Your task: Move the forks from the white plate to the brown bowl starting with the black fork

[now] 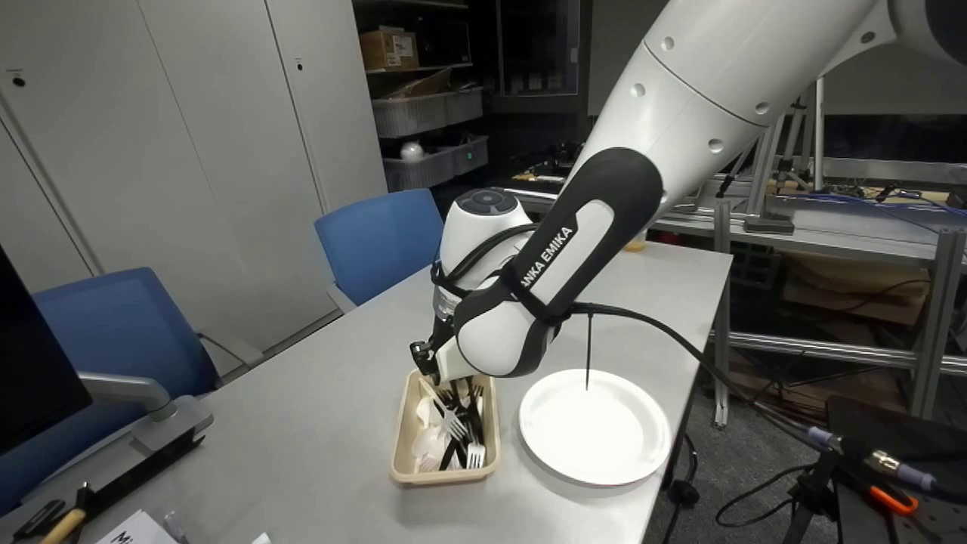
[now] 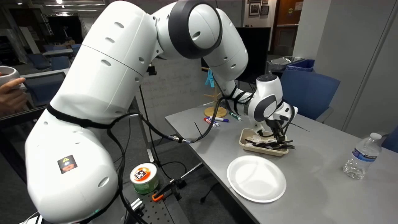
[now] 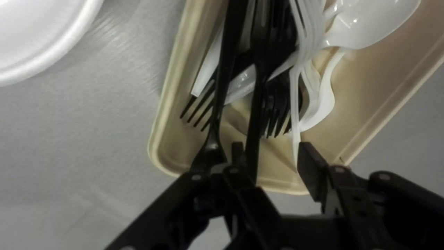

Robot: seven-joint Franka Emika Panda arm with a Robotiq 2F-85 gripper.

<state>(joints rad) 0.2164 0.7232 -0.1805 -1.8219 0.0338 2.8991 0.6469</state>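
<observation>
Both fingers [image 3: 310, 170] of the gripper [image 3: 272, 156] stand apart in the wrist view, a wide gap between their tips, and nothing can be seen pinched there. It points down over one end of the brown bowl [image 3: 161, 139], a shallow tan tray with rounded corners. Two handles run down toward the gap: that of a black fork [image 3: 256, 118], close by the finger at the left of the wrist view, and that of a white fork [image 3: 294, 93], close by the finger at the right. Whether either handle touches a finger cannot be told. Both forks lie in the bowl among other black and white utensils [image 3: 227, 62], heaped and crossing, with a white spoon [image 3: 374, 26] at one side. Other black ones in there look much alike, so which the task means cannot be told. In an exterior view, dark utensil ends [image 2: 289, 146] jut past the bowl's rim below the gripper.

The white plate [image 1: 604, 446], seen in both exterior views, sits flat on the table [image 1: 317, 461], near the bowl but not touching it. In an exterior view, a water bottle [image 2: 362, 157] with a blue label stands on the table, and several markers [image 2: 220, 119] lie beside a wooden stand [image 2: 221, 112] from which a blue clip [image 2: 210, 77] hangs.
</observation>
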